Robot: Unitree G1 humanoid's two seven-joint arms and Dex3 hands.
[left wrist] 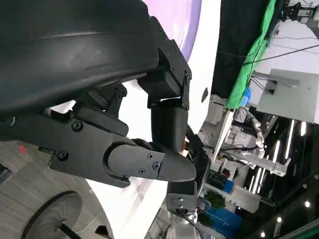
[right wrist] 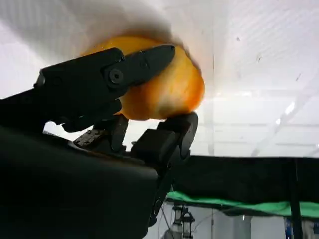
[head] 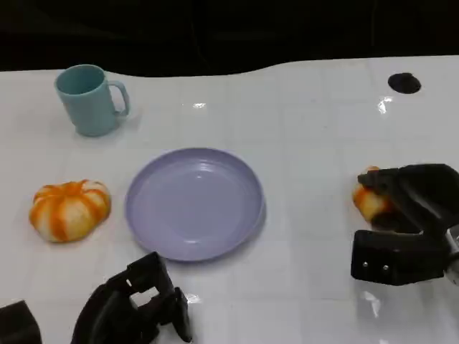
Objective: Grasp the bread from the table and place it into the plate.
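At right of frame, right hand (head: 401, 226) is closing on the bread (head: 371, 201); plate (head: 195, 203) lies left, center.

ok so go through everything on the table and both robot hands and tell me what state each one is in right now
Bread: on the table at the right, the right robot hand closing on it.
Right robot hand: fingers closing around the bread.
Left robot hand: near the plate's front edge, holding nothing.
Purple plate: upright, nothing in it.
Teal mug: upright, handle toward the right.
Orange-and-white pumpkin-shaped bun: resting on the table left of the plate, untouched.
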